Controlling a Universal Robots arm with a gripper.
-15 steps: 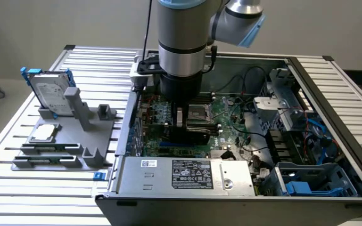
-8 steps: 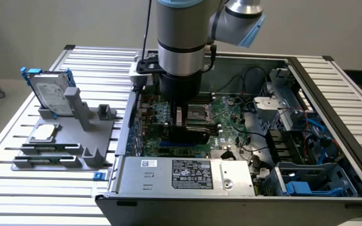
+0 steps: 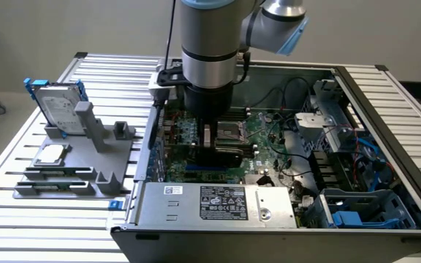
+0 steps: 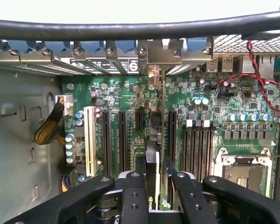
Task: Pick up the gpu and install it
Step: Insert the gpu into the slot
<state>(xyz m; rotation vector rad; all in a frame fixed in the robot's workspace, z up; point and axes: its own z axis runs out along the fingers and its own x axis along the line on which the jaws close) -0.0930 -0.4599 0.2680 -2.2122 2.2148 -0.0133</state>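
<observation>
Whether the gpu (image 4: 152, 158) touches the motherboard (image 4: 116, 93) cannot be told; its lower edge is hidden. It stands edge-on over the motherboard's black slots (image 4: 122, 140), closely flanked by them, long axis along them toward the rear brackets (image 4: 130, 58). The gripper (image 4: 155, 198), half closed, clamps its sides

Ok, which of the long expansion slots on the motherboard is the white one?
The white slot, the outermost one beside the bare grey chassis wall; the other slots are black. The gpu in the end effector is not over it.
</observation>
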